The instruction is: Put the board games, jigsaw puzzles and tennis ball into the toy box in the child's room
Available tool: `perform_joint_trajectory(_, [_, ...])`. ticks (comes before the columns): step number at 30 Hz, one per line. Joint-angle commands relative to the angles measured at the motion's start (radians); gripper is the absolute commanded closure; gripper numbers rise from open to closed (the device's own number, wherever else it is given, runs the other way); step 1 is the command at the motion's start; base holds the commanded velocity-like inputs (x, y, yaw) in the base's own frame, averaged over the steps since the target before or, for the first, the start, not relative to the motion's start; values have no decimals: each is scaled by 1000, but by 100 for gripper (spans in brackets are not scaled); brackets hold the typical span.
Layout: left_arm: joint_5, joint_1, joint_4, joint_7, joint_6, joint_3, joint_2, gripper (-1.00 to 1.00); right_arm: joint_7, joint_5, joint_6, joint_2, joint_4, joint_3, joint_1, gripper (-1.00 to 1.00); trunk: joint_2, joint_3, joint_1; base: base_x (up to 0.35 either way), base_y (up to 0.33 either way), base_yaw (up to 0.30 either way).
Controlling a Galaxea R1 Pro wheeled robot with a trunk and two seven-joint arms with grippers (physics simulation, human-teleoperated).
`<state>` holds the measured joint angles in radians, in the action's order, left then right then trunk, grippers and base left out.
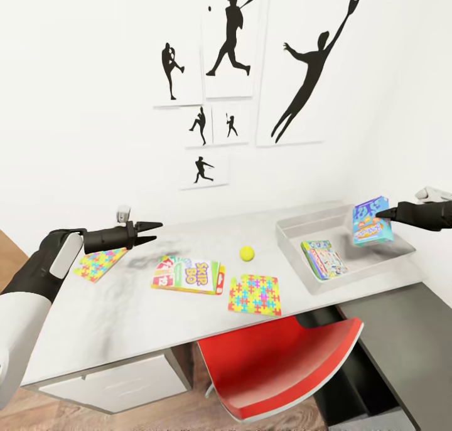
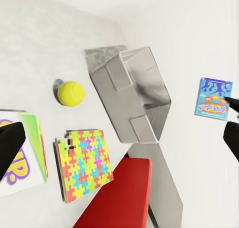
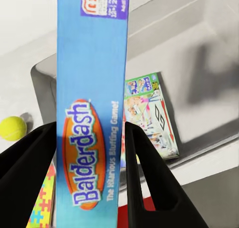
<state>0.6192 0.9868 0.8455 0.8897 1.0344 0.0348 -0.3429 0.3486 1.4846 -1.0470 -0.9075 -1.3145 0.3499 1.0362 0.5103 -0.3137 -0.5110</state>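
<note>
At right of frame, the right fingers (image 1: 379,215) are clamped on the Balderdash box (image 1: 371,221), held above the toy box (image 1: 295,231). At left, the left fingers (image 1: 157,231) are parted, empty, above the desk (image 1: 125,305).

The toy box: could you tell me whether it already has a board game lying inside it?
Yes, in the head view one board game leans tilted against the side wall of the toy box.
</note>
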Motion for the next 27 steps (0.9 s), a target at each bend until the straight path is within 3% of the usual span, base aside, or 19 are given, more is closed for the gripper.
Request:
perform_joint_trajectory(1, [1, 1, 0, 11, 2, 2, -1, -100, 10, 9, 0, -1, -5, 3, 2, 100, 2, -3, 0, 0, 0, 0])
perform_joint_trajectory(27, [1, 1, 0, 28, -2, -3, -2, -100, 11, 10, 0, 8, -20, 4, 2, 100, 2, -47, 0, 0, 0, 0])
